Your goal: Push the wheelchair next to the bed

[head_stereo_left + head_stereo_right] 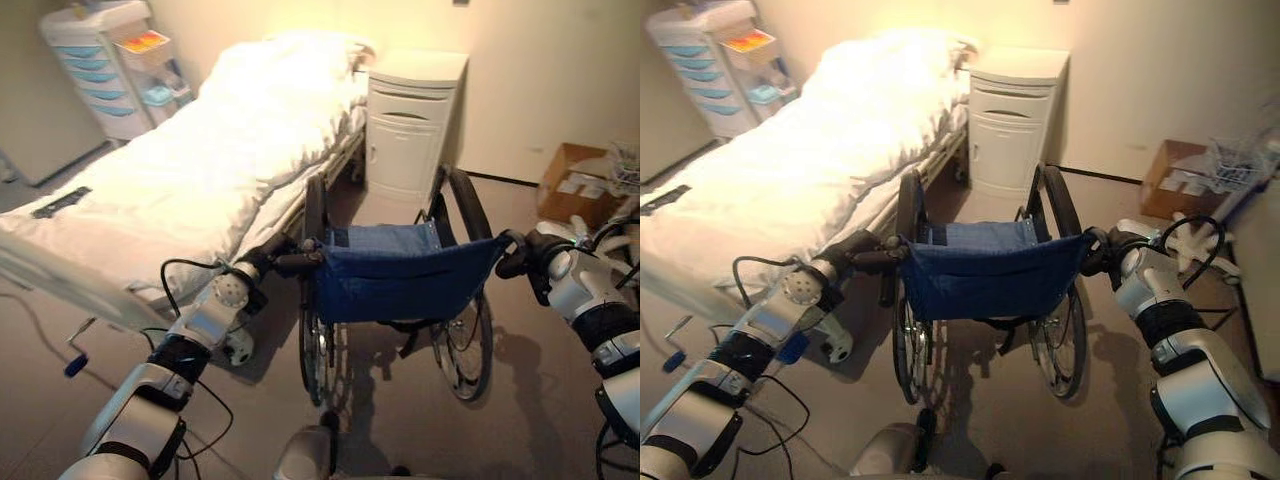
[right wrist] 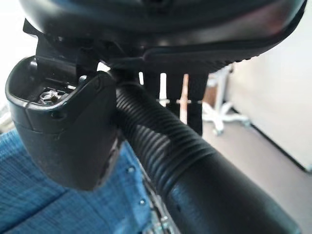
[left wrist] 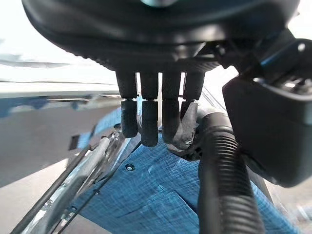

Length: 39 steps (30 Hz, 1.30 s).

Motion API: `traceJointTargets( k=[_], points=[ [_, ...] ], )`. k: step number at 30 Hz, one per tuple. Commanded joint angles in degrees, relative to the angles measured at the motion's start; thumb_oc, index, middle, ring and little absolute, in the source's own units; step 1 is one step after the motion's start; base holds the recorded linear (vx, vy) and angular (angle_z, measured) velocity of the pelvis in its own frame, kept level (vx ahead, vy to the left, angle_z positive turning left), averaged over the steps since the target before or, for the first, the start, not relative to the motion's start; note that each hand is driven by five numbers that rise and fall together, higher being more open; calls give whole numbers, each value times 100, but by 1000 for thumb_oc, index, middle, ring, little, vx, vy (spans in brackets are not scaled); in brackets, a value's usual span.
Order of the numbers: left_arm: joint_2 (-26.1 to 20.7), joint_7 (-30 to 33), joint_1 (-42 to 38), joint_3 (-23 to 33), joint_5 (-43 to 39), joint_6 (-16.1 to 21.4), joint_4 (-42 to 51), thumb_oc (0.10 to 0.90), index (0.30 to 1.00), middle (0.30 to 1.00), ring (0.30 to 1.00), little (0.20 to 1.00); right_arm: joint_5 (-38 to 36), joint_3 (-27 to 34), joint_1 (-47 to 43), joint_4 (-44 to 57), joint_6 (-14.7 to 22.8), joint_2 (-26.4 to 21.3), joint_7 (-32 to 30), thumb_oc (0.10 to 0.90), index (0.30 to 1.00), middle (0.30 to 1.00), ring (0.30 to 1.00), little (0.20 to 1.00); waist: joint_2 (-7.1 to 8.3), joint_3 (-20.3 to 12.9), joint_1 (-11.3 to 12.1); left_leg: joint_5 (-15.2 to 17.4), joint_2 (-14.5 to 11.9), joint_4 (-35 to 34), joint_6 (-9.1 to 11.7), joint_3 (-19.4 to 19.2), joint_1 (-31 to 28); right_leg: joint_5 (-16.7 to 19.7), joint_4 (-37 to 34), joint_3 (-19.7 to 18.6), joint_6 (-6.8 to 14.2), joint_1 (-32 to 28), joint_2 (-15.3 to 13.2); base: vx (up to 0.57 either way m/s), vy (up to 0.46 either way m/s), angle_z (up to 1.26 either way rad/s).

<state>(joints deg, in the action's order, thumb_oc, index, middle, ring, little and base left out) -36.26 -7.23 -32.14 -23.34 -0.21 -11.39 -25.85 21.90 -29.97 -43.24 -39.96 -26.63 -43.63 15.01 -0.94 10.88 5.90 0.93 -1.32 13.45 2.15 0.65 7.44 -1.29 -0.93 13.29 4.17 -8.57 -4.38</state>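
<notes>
Left eye view showed both dark hands, left hand [image 1: 272, 256] and right hand [image 1: 520, 254], curled round the ribbed black push handles of the blue-fabric folding wheelchair [image 1: 398, 283] beside the white-sheeted hospital bed [image 1: 190, 170]; fingertips stayed hidden.

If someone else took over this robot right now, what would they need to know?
Left hand is shut on the wheelchair's left push handle; right hand is shut on the right push handle.
The wheelchair stands by the bed, near its side, facing the white cabinet.
Done: both handles gripped.
Left: probably ease it alongside the bed, then let go.
</notes>
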Motion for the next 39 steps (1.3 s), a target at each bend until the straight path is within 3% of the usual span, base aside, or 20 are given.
traceJointTargets(
  k=[1, 5, 10, 15, 18, 21, 24, 26, 35, 36, 37, 38, 39],
  points=[
    [56, 679, -71, 137, 502, -621, -792, 400, 300, 300, 300, 300, -143, -553, -211, 891, 1002, 593, 179, 400, 300, 300, 300, 300, 220, 243, 151, -652, 75, -1155, -56, 44, -315, -28, 695, -715, 494, -319, -515, 118, 174, -27],
    [207, 900, -175, 92, 470, -593, -873, 400, 300, 300, 300, 300, -269, -602, -371, 428, 1123, 741, -93, 400, 300, 300, 300, 300, 243, 196, 223, -630, 180, -1285, -136, 20, -362, 408, 802, -625, 568, -73, -721, 172, 148, -18],
    [216, 1108, -181, 82, 671, -578, -750, 400, 300, 300, 300, 300, -752, -499, -365, 284, 894, 948, -109, 400, 300, 300, 300, 300, 330, 101, 326, -631, 288, -1432, -216, 8, -376, 912, 892, -638, 647, -3, -860, 184, 69, -21],
    [174, 1386, -178, 140, 673, -555, -776, 400, 300, 300, 300, 300, -847, -373, -148, 269, 974, 1158, -196, 400, 300, 300, 300, 300, 351, 14, 342, -578, 385, -1442, -309, 11, -372, 1136, 1068, -750, 660, -9, -882, 127, 100, 13],
    [187, 1568, -58, 240, 728, -546, -810, 400, 300, 300, 300, 300, -734, -315, -17, 323, 1190, 1180, -376, 400, 300, 300, 300, 300, 361, -40, 358, -521, 447, -1373, -386, 17, -347, 1101, 1197, -771, 633, 6, -790, 112, 72, 9],
    [172, 1715, 60, 320, 681, -584, -722, 400, 300, 300, 300, 300, -715, -339, -28, 444, 1375, 1099, -518, 400, 300, 300, 300, 300, 336, -43, 272, -498, 472, -1443, -382, 117, -535, 995, 876, -798, 592, 322, -650, 138, 1, 2],
    [78, 1723, 59, 483, 730, -704, -583, 400, 300, 300, 300, 300, -831, -414, -354, 677, 1149, 1073, -649, 400, 300, 300, 300, 300, 277, 157, 126, -319, 472, -1560, -374, 180, -870, 1161, 586, -674, 501, 1241, -465, 77, -70, -11],
    [20, 1754, -14, 501, 650, -784, -520, 400, 300, 300, 300, 300, -994, -504, -605, 720, 978, 1139, -713, 400, 300, 300, 300, 300, 268, 261, 95, -208, 528, -1541, -419, 207, -968, 1316, 658, -644, 510, 1509, -405, 10, -81, -8],
    [-54, 1724, 94, 476, 761, -753, -575, 400, 300, 300, 300, 300, -1291, -492, -626, 511, 1066, 1239, -653, 400, 300, 300, 300, 300, 276, 33, 240, -244, 471, -1527, -351, 193, -1109, 924, 290, -431, 480, 802, -308, 76, -66, 37],
    [-42, 1715, 66, 431, 790, -808, -593, 428, 342, 342, 342, 342, -1300, -501, -604, 462, 1029, 1240, -677, 400, 300, 300, 300, 300, 280, -2, 250, -231, 460, -1529, -347, 174, -1122, 875, 289, -378, 475, 735, -304, 20, -8, 20],
    [-53, 1695, 49, 411, 789, -827, -603, 638, 658, 658, 658, 658, -1310, -491, -595, 447, 998, 1241, -685, 400, 300, 300, 300, 300, 281, -10, 245, -220, 458, -1537, -353, 169, -1142, 867, 301, -367, 478, 727, -309, 12, -1, 10],
    [-61, 1636, 34, 393, 782, -860, -612, 800, 900, 900, 900, 900, -1330, -477, -586, 427, 961, 1240, -692, 400, 300, 300, 300, 300, 281, -18, 239, -212, 455, -1548, -358, 166, -1162, 846, 301, -361, 479, 710, -306, 0, 0, 0],
    [-65, 1521, 20, 378, 762, -884, -616, 800, 900, 900, 900, 900, -1380, -455, -577, 399, 869, 1235, -696, 800, 900, 900, 900, 900, 277, -24, 230, -210, 452, -1564, -361, 170, -1189, 807, 282, -359, 476, 677, -292, 0, 0, 0]
  ],
)
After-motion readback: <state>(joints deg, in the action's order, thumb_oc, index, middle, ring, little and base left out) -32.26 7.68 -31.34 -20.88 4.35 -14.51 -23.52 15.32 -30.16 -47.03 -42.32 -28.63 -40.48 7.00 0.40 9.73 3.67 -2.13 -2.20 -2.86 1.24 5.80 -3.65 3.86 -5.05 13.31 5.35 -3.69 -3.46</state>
